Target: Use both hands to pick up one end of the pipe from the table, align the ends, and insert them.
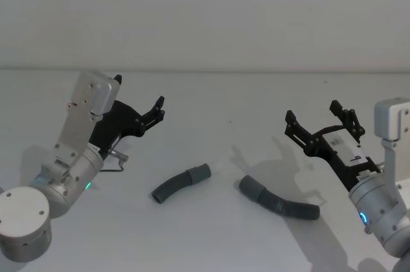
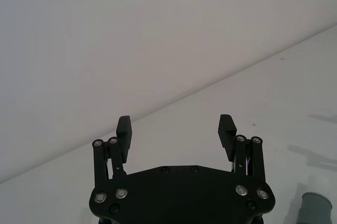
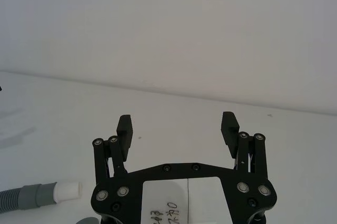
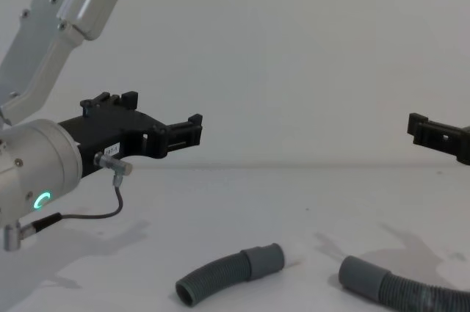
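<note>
Closest to the robot, the pipe [image 4: 220, 275] is lying flat on the table [image 1: 211, 240] as two separate bits. The left piece [image 1: 174, 187] runs diagonally from its open end at near-left up to the left cuff [image 1: 201, 173] at far-right. The right piece [image 1: 285, 204] kinda mirrors it, with the right cuff [image 1: 250, 186] at far-left and the tail trailing off near-right. So the two cuffs roughly face each other in the middle, near but not touching. The right wrist view catches a white tip [image 3: 68, 191] on one cuff. I'd guess that's the left one's, can't swear to it. Farther out and well above the table, the left gripper [image 1: 138, 91] hovers with its fingers spread wide and nothing in it. The right gripper [image 1: 312, 110] is the same deal, wide apart and empty. Key thing imo: each cuff sits below its own-side gripper, back toward the robot and inward, so left is nearer left and right nearer right. Each would have to drop and pull in, then close across the hose, not along it.
</note>
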Controlling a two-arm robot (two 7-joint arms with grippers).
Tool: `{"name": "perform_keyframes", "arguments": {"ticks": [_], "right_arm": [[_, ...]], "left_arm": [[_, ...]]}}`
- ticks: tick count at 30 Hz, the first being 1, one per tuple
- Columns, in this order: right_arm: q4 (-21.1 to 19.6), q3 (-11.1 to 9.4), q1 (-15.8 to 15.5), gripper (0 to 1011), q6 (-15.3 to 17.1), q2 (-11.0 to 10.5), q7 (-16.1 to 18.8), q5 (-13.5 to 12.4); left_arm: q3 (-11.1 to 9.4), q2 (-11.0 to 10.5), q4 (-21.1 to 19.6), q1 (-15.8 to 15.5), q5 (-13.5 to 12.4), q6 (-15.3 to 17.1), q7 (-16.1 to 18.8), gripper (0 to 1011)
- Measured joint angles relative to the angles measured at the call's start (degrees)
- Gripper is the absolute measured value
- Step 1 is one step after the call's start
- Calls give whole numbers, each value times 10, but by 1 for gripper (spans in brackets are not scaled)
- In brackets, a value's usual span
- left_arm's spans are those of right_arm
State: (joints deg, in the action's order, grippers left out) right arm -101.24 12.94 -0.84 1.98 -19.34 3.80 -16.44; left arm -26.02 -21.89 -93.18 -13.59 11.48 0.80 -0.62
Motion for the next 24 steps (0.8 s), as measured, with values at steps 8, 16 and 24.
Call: {"name": "perform_keyframes", "arguments": {"ticks": [8,16,24], "right_arm": [[0,0,0,1002,0,0,0,0],[0,0,0,1002,0,0,0,0],[0,0,0,1001,0,0,0,0]], "left_arm": [[0,0,0,0,0,0,0,1001],[0,0,0,0,0,0,0,1001],[0,0,0,0,0,0,0,1001]]}}
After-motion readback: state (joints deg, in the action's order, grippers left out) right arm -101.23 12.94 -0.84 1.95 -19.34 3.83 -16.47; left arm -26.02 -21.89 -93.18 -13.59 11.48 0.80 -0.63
